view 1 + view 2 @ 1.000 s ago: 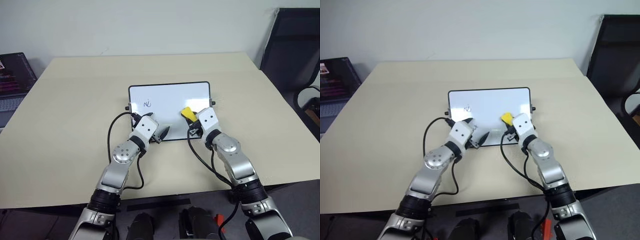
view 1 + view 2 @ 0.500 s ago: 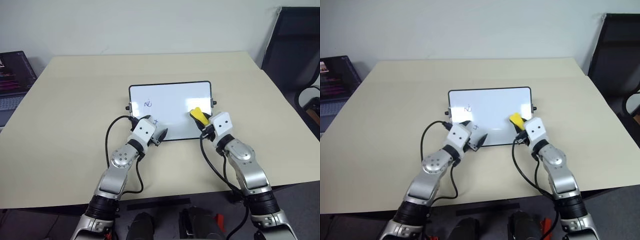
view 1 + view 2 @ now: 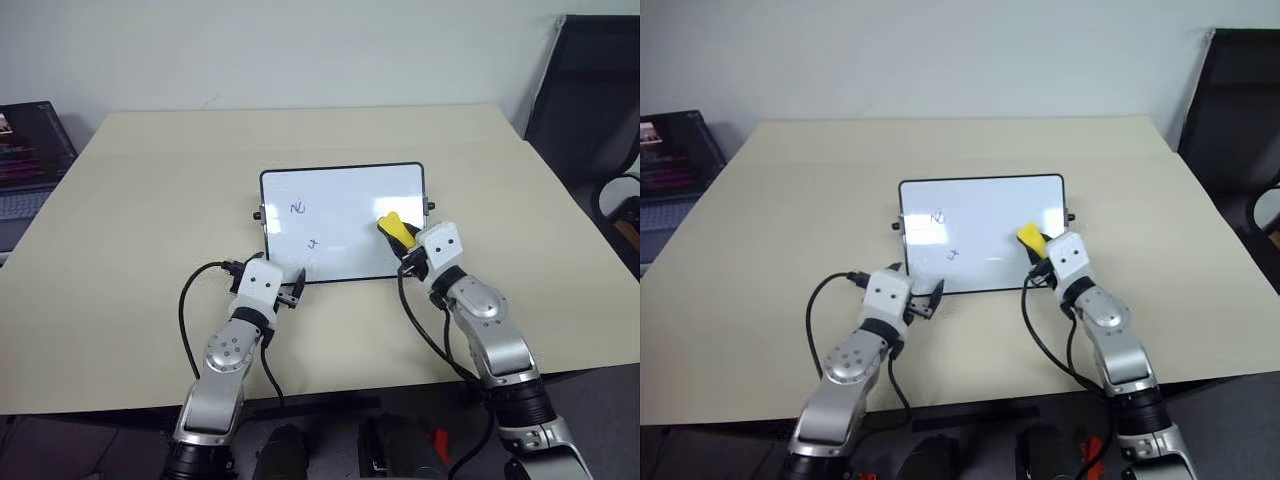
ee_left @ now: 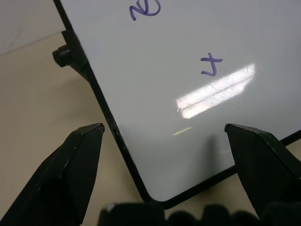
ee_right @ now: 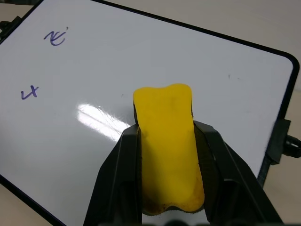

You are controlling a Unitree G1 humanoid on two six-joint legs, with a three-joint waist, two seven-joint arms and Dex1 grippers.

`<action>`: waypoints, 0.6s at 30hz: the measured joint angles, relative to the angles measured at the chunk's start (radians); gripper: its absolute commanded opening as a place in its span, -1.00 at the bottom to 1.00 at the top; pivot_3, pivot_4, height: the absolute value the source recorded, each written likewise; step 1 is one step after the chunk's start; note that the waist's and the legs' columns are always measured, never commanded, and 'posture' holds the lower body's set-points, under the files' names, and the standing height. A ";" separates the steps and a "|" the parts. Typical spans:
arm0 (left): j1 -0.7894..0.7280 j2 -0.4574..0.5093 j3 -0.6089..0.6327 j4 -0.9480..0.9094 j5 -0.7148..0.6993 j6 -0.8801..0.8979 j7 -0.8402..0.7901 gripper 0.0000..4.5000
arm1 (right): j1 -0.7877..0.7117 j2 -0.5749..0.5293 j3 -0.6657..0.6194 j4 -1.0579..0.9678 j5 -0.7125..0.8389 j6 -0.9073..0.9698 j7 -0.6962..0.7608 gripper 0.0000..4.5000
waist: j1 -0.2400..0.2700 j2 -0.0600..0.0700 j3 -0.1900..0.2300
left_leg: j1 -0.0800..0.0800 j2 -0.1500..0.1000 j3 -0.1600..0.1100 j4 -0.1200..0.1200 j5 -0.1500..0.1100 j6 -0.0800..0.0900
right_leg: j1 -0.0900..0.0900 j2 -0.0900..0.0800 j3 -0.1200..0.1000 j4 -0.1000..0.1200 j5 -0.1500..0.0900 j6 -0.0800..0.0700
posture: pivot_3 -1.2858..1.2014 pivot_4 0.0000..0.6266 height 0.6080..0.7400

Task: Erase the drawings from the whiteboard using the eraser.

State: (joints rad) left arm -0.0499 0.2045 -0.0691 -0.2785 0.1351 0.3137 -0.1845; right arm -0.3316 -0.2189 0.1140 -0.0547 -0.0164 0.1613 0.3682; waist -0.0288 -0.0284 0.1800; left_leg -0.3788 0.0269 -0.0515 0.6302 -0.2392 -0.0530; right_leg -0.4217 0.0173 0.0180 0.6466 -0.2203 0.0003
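A small glossy white rectangular whiteboard (image 3: 345, 200) with a thin black frame, rounded corners and small black knobs on its short sides lies flat near the middle of a wide beige table (image 3: 150, 210). Two small dark blue handwritten drawings (image 3: 297, 208) sit on its left half, one toward the far side and one (image 3: 313, 243) nearer the robot; any third mark cannot be made out. The right gripper (image 3: 405, 237) reaches in over the board's right part from the near side, its two black fingers clamped on a small bright yellow rectangular eraser (image 3: 395, 228) with a dark underside, which pokes out past the fingertips above the white surface, well apart from both drawings. Whether the eraser touches the board cannot be told. The left gripper (image 3: 292, 290) hovers at the board's near left corner with its black fingers (image 4: 70, 174) spread wide apart and holding nothing, one finger over the bare table beside the frame and the other over the board's near edge. A dark laptop (image 3: 30, 150) stands at the far left, beyond the table's edge
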 measured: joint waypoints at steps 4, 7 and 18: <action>-0.006 -0.001 -0.002 -0.002 0.000 0.000 0.000 1.00 | -0.050 0.020 0.026 0.043 -0.002 -0.021 0.003 -0.48 | -0.004 0.000 0.000 | 0.000 0.000 0.001 0.000 0.000 0.000 | 0.000 0.000 0.001 0.000 0.000 0.000 | 0.03 -0.52 1.00; -0.021 0.003 0.000 0.001 -0.001 -0.008 -0.001 1.00 | -0.102 0.047 0.049 0.076 -0.002 -0.051 0.006 -0.48 | -0.003 0.000 0.000 | 0.000 0.000 0.000 0.000 0.000 0.000 | 0.000 0.000 0.000 0.000 0.000 0.000 | 0.03 -0.52 1.00; -0.079 0.023 0.030 0.050 -0.012 -0.030 -0.002 1.00 | -0.369 0.206 0.102 0.358 -0.015 -0.181 -0.017 -0.48 | -0.002 0.000 0.000 | -0.001 0.001 0.000 -0.001 0.000 0.000 | 0.000 0.000 0.000 0.000 0.000 0.000 | 0.03 -0.52 1.00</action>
State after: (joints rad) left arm -0.1288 0.2271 -0.0390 -0.2286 0.1236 0.2841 -0.1863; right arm -0.7007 -0.0125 0.2158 0.3028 -0.0315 -0.0195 0.3514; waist -0.0303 -0.0283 0.1800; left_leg -0.3795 0.0274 -0.0512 0.6296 -0.2392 -0.0530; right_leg -0.4222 0.0173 0.0183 0.6463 -0.2201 0.0001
